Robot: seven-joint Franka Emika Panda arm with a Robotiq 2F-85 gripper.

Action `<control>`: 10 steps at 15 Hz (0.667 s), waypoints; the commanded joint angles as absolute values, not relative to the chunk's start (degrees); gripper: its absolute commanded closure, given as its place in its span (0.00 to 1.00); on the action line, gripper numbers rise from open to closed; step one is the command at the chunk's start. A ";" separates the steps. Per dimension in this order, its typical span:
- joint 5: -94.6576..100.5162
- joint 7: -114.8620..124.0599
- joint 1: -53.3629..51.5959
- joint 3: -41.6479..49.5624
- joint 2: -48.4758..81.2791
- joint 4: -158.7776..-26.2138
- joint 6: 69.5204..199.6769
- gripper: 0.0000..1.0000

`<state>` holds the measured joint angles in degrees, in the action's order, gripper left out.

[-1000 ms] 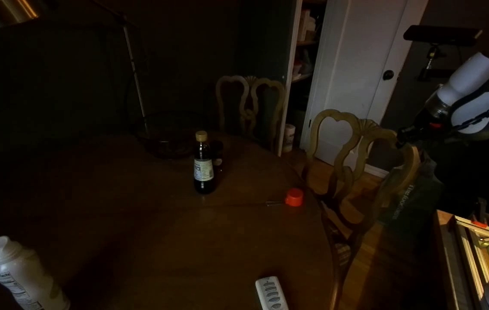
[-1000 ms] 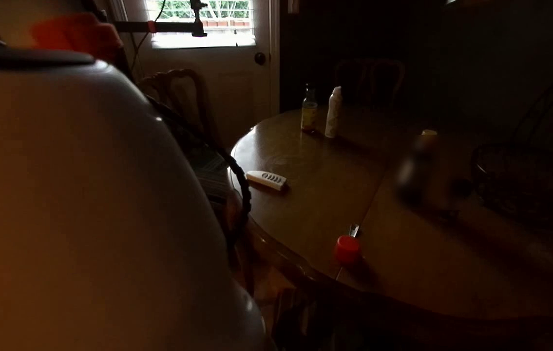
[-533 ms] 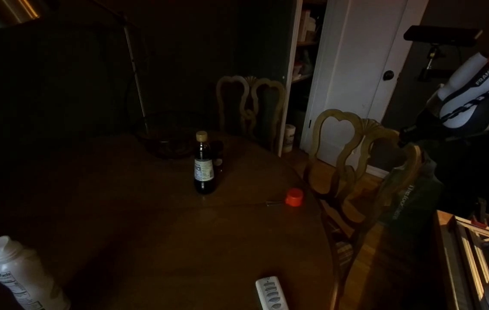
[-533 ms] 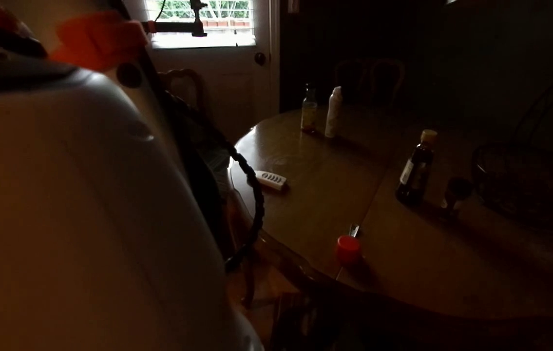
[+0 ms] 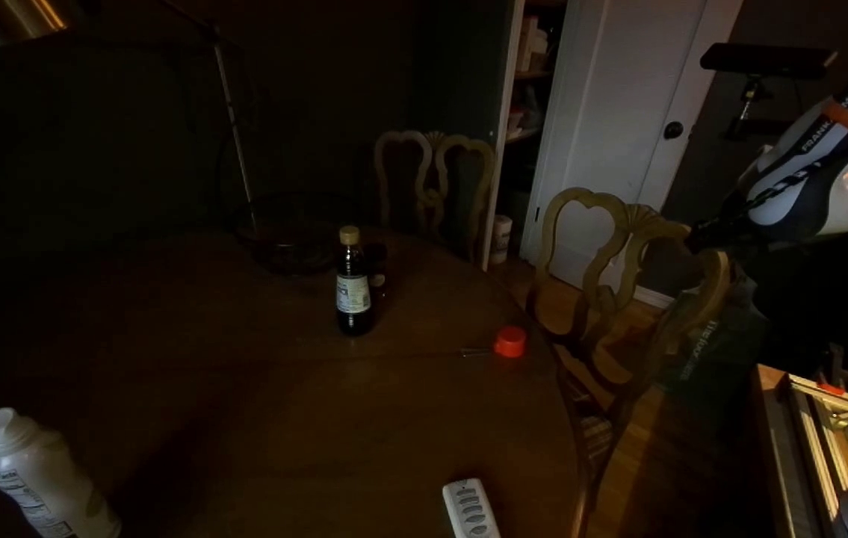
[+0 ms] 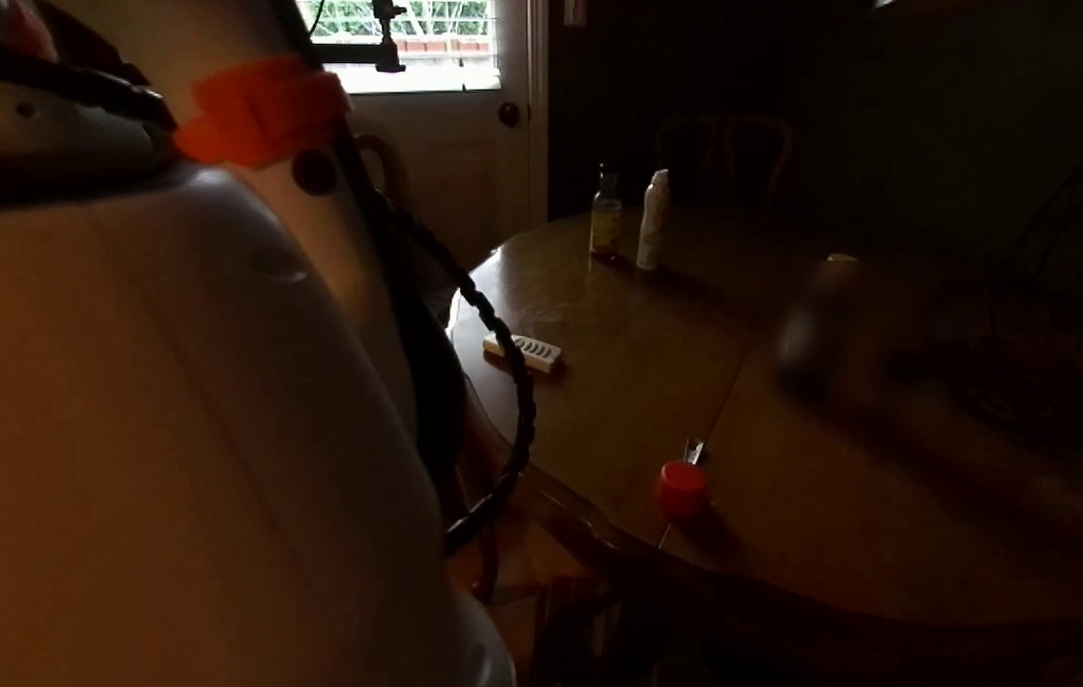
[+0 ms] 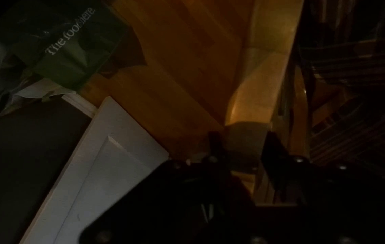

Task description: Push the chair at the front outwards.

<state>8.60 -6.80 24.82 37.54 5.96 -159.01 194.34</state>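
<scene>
The chair [image 5: 639, 217] is light tan wood with an arched open-frame back. It stands upright at the right edge of the round table in an exterior view. My gripper [image 5: 695, 240] is at the right side of its curved top rail. In the wrist view the gripper [image 7: 241, 147] has one dark finger on each side of the chair's rail [image 7: 263, 71], and both fingers look close against the wood. The picture is dark, so exact contact is hard to see. The plaid chair seat shows at the right of the wrist view. The chair's lower part is mostly hidden.
The table [image 5: 424, 418] holds a dark bottle [image 5: 353, 299], a red cap [image 5: 509, 342], a white remote [image 5: 470, 508] and a white spray can [image 5: 42, 478]. Another chair [image 5: 431, 138] stands behind. A green bag [image 7: 73, 44] and white door [image 7: 111, 169] lie beyond the chair.
In both exterior views the arm has swung and turned, its orange band shifting, while the gripper tip stays at the top rail. The chair has shifted very slightly right, if at all.
</scene>
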 commanded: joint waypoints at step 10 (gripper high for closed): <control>-16.91 -17.54 8.50 46.19 15.51 -158.00 202.62 0.42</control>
